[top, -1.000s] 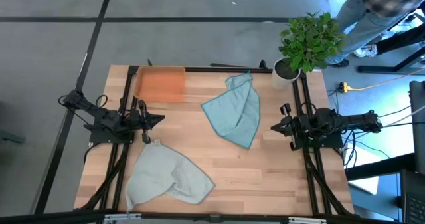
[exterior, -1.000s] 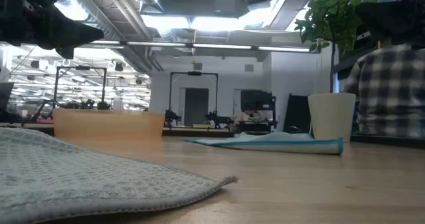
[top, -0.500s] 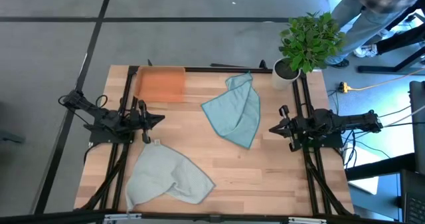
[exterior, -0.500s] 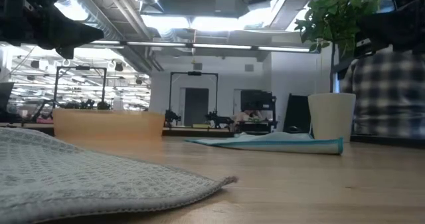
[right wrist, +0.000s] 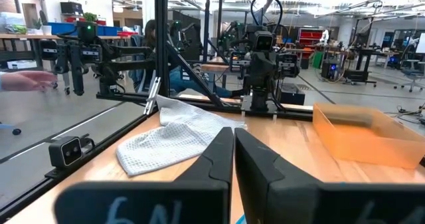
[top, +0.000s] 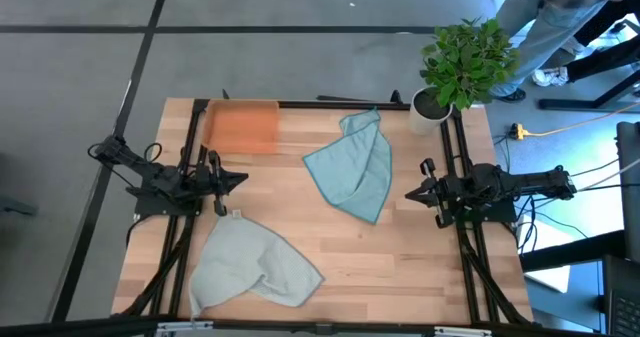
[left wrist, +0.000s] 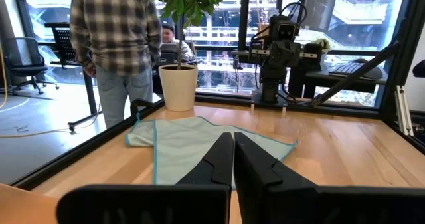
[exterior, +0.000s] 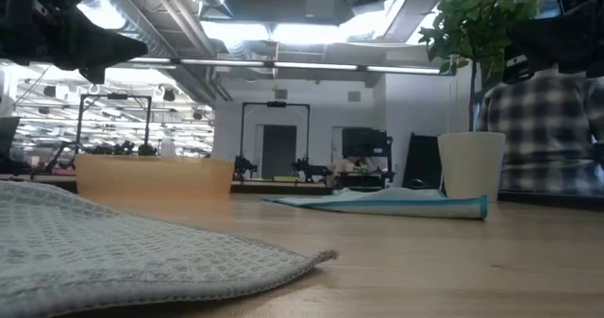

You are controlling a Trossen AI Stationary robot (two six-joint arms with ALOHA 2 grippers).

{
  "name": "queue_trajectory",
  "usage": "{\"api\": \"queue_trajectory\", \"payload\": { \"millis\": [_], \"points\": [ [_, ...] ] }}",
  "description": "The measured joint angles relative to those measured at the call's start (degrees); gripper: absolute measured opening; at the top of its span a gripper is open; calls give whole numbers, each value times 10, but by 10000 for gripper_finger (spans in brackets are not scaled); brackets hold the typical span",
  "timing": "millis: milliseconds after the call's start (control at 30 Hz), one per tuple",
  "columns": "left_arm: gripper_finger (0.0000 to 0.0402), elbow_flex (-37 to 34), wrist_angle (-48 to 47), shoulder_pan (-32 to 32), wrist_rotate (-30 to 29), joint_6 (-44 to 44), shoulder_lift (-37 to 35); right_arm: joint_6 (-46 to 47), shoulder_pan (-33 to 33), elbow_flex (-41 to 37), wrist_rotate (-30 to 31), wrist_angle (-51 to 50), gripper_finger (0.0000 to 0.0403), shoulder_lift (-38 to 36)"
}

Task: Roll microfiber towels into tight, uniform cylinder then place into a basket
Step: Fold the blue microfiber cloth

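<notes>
A light teal-blue microfiber towel [top: 353, 167] lies loosely crumpled on the wood at the middle right. A pale grey-green towel [top: 252, 264] lies rumpled at the near left. The orange basket [top: 241, 127] stands at the far left corner. My left gripper [top: 243, 179] is shut and hangs level at the table's left edge, between basket and grey-green towel, touching nothing. My right gripper [top: 410, 193] is shut and hangs level at the right edge, just right of the teal towel. Their fingers meet in the wrist views, left [left wrist: 233, 146] and right [right wrist: 233, 141].
A white pot [top: 431, 109] with a green plant [top: 466, 59] stands at the far right corner. A black frame [top: 330, 104] runs along the table's far edge and sides. A person in a plaid shirt [exterior: 552, 134] stands beyond that corner. Bare wood lies between the towels.
My right gripper has tipped very slightly. The person beyond the far right corner has shifted. Towels and basket lie as before.
</notes>
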Motion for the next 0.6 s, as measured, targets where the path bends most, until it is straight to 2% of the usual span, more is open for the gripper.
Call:
{"api": "queue_trajectory", "payload": {
  "millis": [433,600],
  "points": [
    [2,0,0,0,0,-1,0,1,0,0,-1,-1,18,0],
    [2,0,2,0,16,-48,0,1,0,0,-1,-1,18,0]
  ]
}}
